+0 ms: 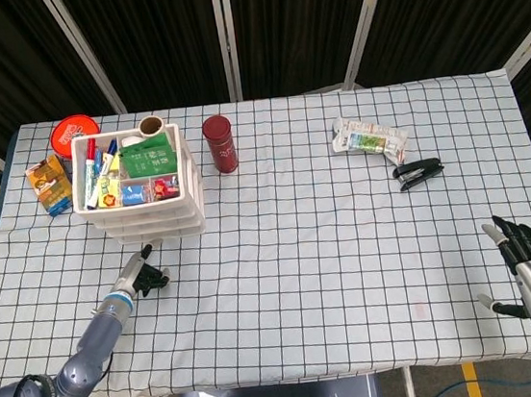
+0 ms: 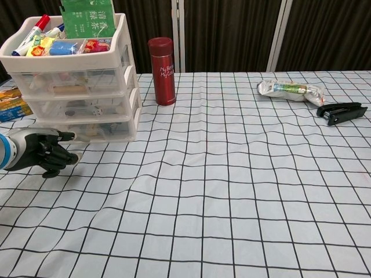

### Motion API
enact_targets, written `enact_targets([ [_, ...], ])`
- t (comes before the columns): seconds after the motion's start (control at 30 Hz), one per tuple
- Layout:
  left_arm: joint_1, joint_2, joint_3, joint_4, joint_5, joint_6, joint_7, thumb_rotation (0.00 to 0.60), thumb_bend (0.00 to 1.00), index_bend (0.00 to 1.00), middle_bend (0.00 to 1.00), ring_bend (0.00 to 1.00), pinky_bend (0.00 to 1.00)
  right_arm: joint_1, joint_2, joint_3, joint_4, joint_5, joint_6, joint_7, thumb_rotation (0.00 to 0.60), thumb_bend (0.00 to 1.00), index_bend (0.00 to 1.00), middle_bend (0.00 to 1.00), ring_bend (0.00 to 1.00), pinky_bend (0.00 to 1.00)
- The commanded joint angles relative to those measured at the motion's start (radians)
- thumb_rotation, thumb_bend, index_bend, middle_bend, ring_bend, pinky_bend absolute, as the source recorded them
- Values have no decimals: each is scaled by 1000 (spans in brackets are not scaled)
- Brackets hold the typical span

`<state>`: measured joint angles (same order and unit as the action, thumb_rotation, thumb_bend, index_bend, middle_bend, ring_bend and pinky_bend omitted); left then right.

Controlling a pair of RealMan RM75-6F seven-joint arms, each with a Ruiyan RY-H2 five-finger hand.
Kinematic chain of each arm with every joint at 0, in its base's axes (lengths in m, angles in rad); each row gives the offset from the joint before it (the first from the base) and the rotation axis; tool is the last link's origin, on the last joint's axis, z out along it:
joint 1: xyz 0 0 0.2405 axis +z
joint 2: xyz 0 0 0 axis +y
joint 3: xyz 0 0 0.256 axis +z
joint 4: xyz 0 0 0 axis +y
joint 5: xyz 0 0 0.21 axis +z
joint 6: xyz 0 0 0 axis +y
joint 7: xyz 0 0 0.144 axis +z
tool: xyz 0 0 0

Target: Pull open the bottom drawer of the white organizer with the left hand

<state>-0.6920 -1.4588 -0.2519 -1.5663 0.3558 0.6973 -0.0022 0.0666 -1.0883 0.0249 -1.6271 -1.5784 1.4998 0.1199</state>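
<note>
Checked tablecloth: left hand, fingers curled, empty, just before bottom drawer

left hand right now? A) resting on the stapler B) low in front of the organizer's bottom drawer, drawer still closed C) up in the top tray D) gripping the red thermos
B: the left hand sits at the bottom drawer of the white organizer, whose front sits flush.

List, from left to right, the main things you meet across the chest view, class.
left hand → white organizer → red flask → plastic packet → black stapler
</note>
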Motion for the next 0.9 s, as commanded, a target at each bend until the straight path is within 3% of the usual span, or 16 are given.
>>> enact_targets([
  [0.03, -11, -11, 2, 16, -14, -11, -9, 600, 621, 61, 958, 925, 811, 0, -1, 0, 0, 0, -1, -2, 600, 30, 29, 0, 0, 0],
  [0.9, 19, -67, -35, 91, 106, -56, -158, 600, 625, 61, 958, 924, 811, 3, -11, 0, 2, 7, -11, -23, 600, 30, 29, 0, 0, 0],
])
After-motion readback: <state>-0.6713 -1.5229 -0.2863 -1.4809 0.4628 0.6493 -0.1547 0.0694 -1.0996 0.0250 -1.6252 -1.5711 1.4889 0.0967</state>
